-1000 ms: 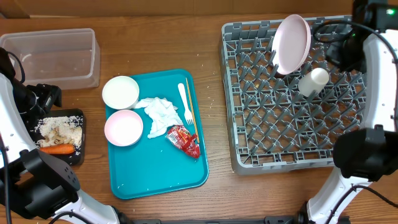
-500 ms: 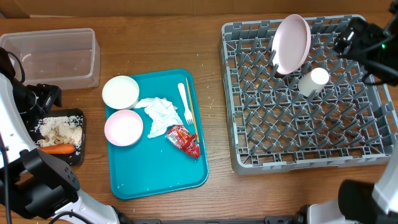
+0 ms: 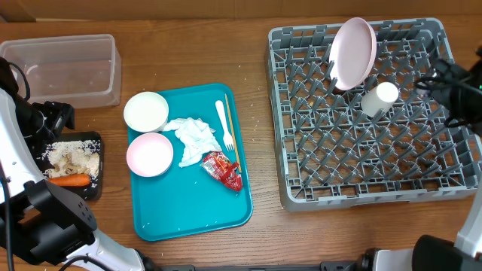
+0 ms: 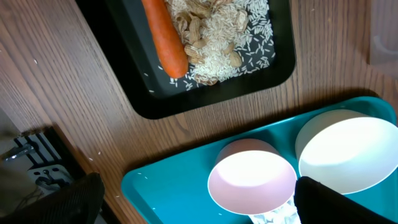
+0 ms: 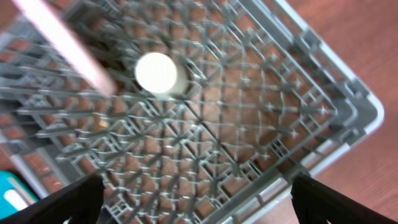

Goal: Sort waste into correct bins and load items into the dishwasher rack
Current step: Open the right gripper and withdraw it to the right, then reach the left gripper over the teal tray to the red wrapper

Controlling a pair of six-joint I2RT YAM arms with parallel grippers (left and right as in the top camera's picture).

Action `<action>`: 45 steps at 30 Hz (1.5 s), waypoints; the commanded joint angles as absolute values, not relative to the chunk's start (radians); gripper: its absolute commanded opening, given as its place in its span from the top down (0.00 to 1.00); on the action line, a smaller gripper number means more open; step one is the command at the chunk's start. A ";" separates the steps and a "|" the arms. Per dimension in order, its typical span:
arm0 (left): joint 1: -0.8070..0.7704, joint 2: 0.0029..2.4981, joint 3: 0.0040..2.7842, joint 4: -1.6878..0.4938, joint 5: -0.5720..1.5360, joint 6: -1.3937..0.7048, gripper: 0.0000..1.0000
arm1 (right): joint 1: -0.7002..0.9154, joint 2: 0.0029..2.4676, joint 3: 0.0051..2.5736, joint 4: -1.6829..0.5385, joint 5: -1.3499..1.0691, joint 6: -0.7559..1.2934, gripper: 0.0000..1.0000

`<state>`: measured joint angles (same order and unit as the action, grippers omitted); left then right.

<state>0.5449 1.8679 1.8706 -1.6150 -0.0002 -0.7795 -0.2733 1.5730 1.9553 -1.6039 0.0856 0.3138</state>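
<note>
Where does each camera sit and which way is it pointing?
Overhead: above the table, facing straight down on clear tub, black tray, teal tray, rack; left arm and right arm at the side edges.
Left wrist: on the left arm, facing down at carrot, pink bowl, white bowl; left tool's fingers in bottom corners.
Right wrist: on the right arm, facing down into the rack at the white cup; right tool's fingers in bottom corners.
Shared: overhead and right wrist both show the cup.

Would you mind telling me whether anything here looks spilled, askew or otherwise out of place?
Only a minor spill: a few pale crumbs lie scattered on the wooden table near the flat teal tray and the black food tray. Nothing looks broken.
</note>
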 commanded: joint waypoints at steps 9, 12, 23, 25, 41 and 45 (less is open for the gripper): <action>0.543 1.845 1.868 -1.614 -0.010 -0.778 0.00 | -0.291 1.568 1.838 -1.579 -0.013 0.315 0.00; 0.543 1.845 1.868 -1.614 -0.010 -0.778 0.00 | -0.291 1.568 1.838 -1.579 -0.013 0.315 0.00; 0.543 1.845 1.868 -1.614 0.054 -0.801 0.00 | -0.291 1.568 1.838 -1.579 -0.013 0.315 0.00; 0.543 1.845 1.868 -1.614 0.052 -0.801 0.00 | -0.291 1.568 1.838 -1.579 -0.013 0.315 0.00; 0.286 1.838 1.797 -1.690 0.497 -0.183 0.00 | -0.291 1.568 1.838 -1.579 -0.013 0.315 0.00; 0.130 1.838 1.787 -1.690 0.363 -0.302 0.00 | -0.291 1.568 1.838 -1.579 -0.013 0.315 0.00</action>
